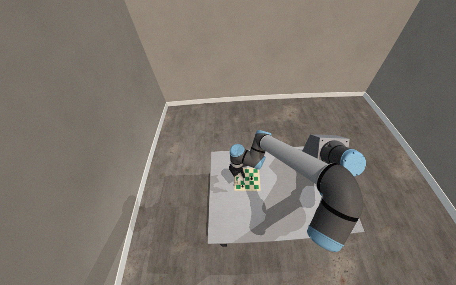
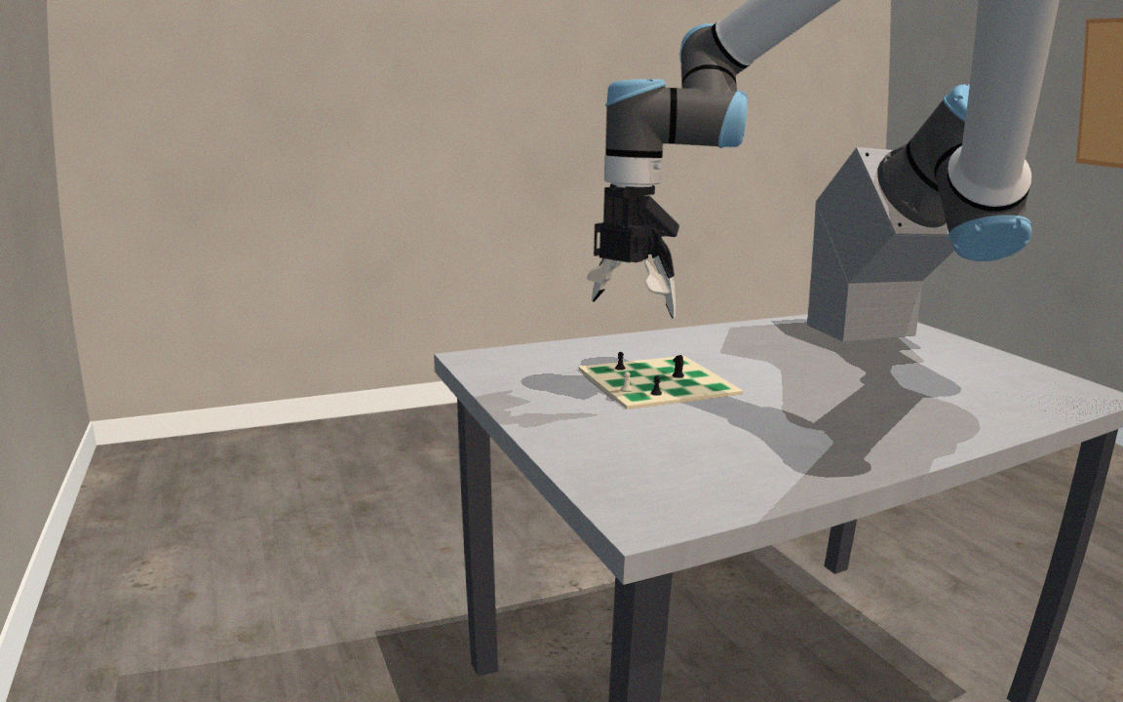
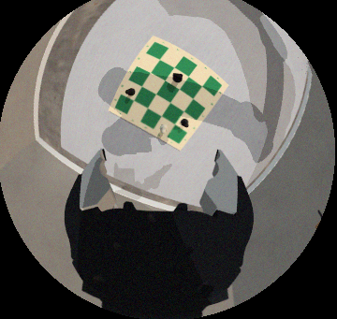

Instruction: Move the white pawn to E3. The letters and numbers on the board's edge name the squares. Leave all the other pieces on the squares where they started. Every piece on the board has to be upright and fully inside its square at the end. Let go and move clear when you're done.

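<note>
A small green-and-cream chessboard (image 2: 716, 392) (image 3: 212, 85) (image 1: 256, 186) lies on the grey table (image 2: 678, 488) (image 1: 236, 219). The white pawn (image 2: 627, 381) (image 3: 162, 129) stands upright near the board's edge, on the side closest to my gripper in the wrist view. Three black pieces (image 2: 619, 359) (image 2: 677, 365) (image 2: 656, 385) stand upright on other squares; they also show in the wrist view (image 3: 130, 93) (image 3: 177, 77) (image 3: 184, 122). My gripper (image 2: 633, 300) (image 3: 159, 150) (image 1: 235, 173) is open and empty. It hangs well above the board's far left part, pointing down.
The arm's grey pedestal (image 2: 862, 261) (image 1: 316, 143) stands on the table's far right part. The table's left edge runs close beside the board. The arm's upper link reaches over the table from the right.
</note>
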Robot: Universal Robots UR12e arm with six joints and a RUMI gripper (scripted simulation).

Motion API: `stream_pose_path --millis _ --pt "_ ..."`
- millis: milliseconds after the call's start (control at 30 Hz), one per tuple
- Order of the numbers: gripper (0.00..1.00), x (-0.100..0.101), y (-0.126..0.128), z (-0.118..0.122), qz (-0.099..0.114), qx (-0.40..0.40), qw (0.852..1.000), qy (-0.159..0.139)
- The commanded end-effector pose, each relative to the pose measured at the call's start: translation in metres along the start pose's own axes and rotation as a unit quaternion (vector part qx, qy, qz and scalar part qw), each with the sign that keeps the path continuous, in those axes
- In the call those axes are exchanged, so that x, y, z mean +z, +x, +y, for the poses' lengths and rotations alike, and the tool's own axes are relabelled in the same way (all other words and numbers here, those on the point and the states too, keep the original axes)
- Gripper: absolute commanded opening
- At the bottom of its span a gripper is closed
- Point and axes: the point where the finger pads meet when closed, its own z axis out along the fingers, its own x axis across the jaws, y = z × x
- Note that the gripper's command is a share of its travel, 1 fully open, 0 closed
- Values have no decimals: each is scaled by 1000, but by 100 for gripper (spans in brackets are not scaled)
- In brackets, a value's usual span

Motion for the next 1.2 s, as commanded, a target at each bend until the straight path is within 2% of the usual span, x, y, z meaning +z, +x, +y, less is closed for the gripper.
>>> stream_pose_path --millis 0,100,200,400,600,667,1167 --pt "100 3 -2 0 8 -131 991 0" --pt "100 4 -2 0 8 -154 988 0" --pt "100 6 -3 1 8 -221 975 -1" --pt "100 11 -3 2 8 -349 937 -2" --pt "100 14 -4 5 8 -463 886 -3" --pt "100 14 -4 5 8 -463 886 -3" --pt "100 22 -1 11 7 -668 744 -5"
